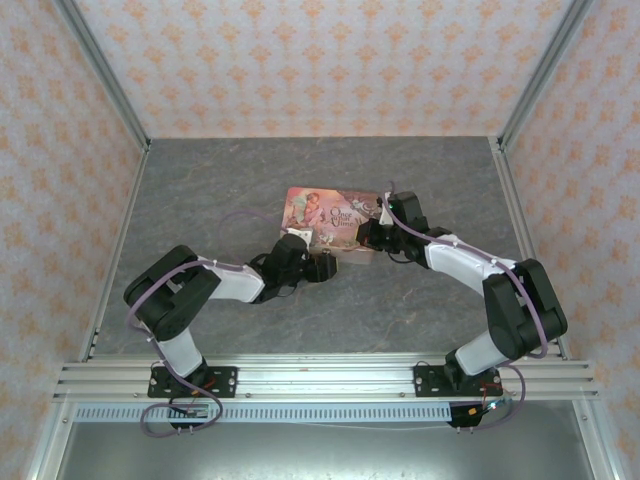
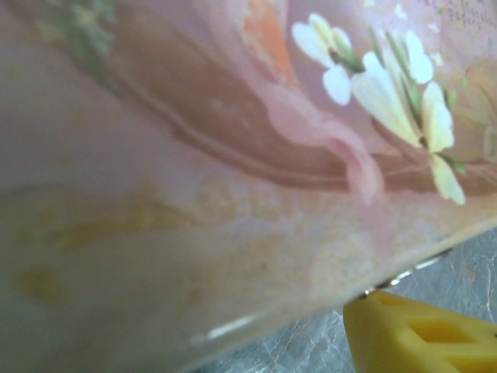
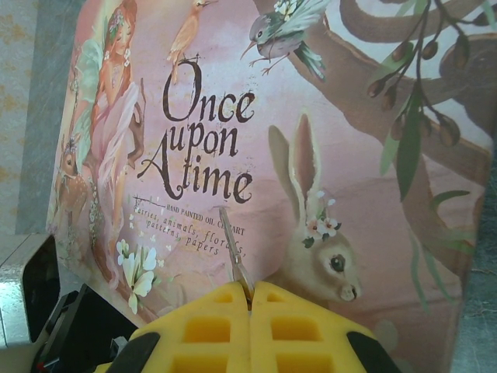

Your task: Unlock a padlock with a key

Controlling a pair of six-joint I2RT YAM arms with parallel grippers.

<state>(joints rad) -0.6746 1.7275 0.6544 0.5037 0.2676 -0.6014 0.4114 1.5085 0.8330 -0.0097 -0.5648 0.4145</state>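
The padlock is hidden. My right gripper (image 3: 250,294) is shut on a thin metal key (image 3: 235,250). The key's blade sticks out past the yellow fingertips, over the lid of the pink picture-printed tin (image 3: 349,194). From above, the right gripper (image 1: 378,233) sits at the tin's (image 1: 335,215) right near corner. My left gripper (image 1: 322,266) is at the tin's near edge. In the left wrist view the tin's lid (image 2: 194,194) is very close and blurred. One yellow finger (image 2: 423,334) shows beneath its lower edge. The other finger is hidden.
The tin lies mid-table on the grey stone-patterned surface (image 1: 250,180). Papered walls with metal corner posts (image 1: 105,75) close in the left, back and right. A metal rail (image 1: 320,375) runs along the near edge by both arm bases.
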